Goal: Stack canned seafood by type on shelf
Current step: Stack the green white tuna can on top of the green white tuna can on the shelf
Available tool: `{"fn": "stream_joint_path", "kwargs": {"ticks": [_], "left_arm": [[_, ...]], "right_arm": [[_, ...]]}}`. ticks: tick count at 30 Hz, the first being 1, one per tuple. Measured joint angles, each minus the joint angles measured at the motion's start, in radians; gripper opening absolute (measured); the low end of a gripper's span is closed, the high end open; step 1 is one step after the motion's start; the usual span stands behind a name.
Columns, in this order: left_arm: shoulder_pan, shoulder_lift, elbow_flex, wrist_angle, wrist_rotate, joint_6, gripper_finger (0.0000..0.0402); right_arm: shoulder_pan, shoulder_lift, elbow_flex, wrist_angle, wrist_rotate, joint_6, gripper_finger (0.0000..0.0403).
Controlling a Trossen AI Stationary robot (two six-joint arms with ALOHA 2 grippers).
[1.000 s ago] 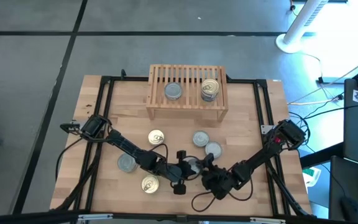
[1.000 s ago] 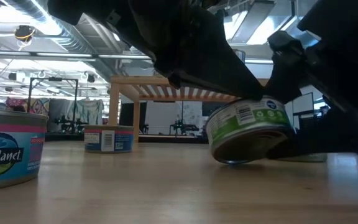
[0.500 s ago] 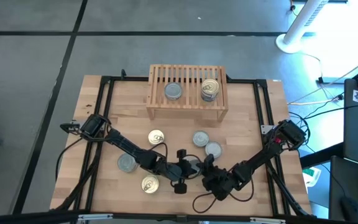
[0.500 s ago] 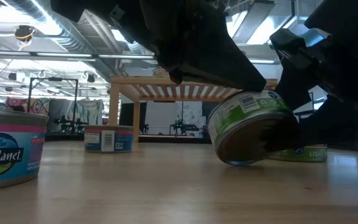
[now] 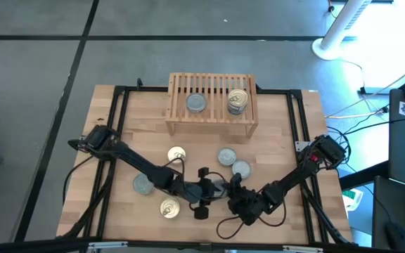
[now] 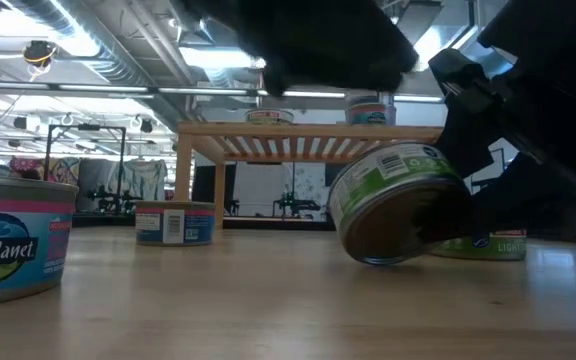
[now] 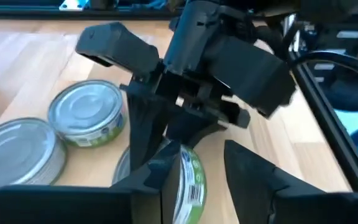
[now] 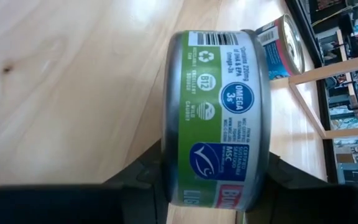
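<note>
A green-labelled tin [image 6: 396, 200] stands tilted near the table's front middle and also shows in the high view [image 5: 219, 187]. My right gripper [image 8: 215, 180] is shut on it, reaching in from the right [image 5: 232, 191]. My left gripper [image 7: 197, 186] is open just above the tin, clear of it in the low view [image 6: 318, 40], a finger on either side. The light-wood shelf [image 5: 213, 88] at the far middle carries a silver tin [image 5: 196, 102] and gold-topped tins [image 5: 237, 100]. More tins lie flat on the table: gold [image 5: 176, 155], gold [image 5: 168, 207], silver [image 5: 143, 184], silver [image 5: 226, 156]. My right gripper pinches the tin by its two flat faces [image 8: 166, 174], one finger on the top and one on the bottom, the label wall showing between them. The fingers come nearly level from the table's right. The tin sits steeply tilted, its lower rim [image 6: 373, 258] at the table.
A further silver tin [image 5: 241, 169] lies just beyond the grippers. A pink-and-blue tin [image 6: 13, 240] stands close to the low camera, another [image 6: 173, 222] farther back. A black frame [image 5: 118, 95] borders the table. Both arms crowd the front middle.
My left gripper, which lay over the tin, has risen clear of it. My right gripper has tipped the tin more steeply, raising its right side while its lower rim stays down.
</note>
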Motion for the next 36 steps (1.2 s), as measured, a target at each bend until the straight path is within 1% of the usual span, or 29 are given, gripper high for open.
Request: {"fn": "stream_joint_path", "kwargs": {"ticks": [3,7,11,15,18,22,26,32,36], "left_arm": [[-0.004,-0.047,0.000,-0.110,0.000,-0.021,0.0123],[-0.013,-0.131,0.000,-0.266,-0.003,-0.090,0.0118],[-0.028,-0.205,0.000,-0.421,-0.004,-0.162,0.0110],[-0.046,-0.278,0.000,-0.531,-0.008,-0.222,0.0098],[-0.061,-0.312,0.000,-0.580,-0.012,-0.245,0.0086],[-0.091,-0.342,0.000,-0.621,-0.039,-0.239,0.0072],[-0.125,-0.346,0.000,-0.681,-0.068,-0.245,0.0060],[-0.179,-0.346,-0.007,-0.765,-0.073,-0.322,0.0044],[-0.221,-0.346,-0.007,-0.820,-0.099,-0.380,0.0034]], "right_arm": [[0.000,-0.007,0.000,-0.004,-0.003,0.000,0.0139],[0.000,-0.008,0.020,-0.022,-0.004,-0.004,0.0138],[0.000,-0.008,0.054,-0.018,-0.003,-0.053,0.0138],[0.000,-0.008,0.093,-0.017,0.003,-0.106,0.0138],[-0.007,-0.009,0.122,-0.017,0.004,-0.151,0.0138],[-0.025,-0.010,0.164,-0.022,0.009,-0.188,0.0138],[-0.058,-0.010,0.201,-0.041,0.013,-0.234,0.0138],[-0.109,-0.010,0.272,-0.082,0.060,-0.344,0.0138],[-0.141,-0.010,0.319,-0.096,0.123,-0.439,0.0138]]}}
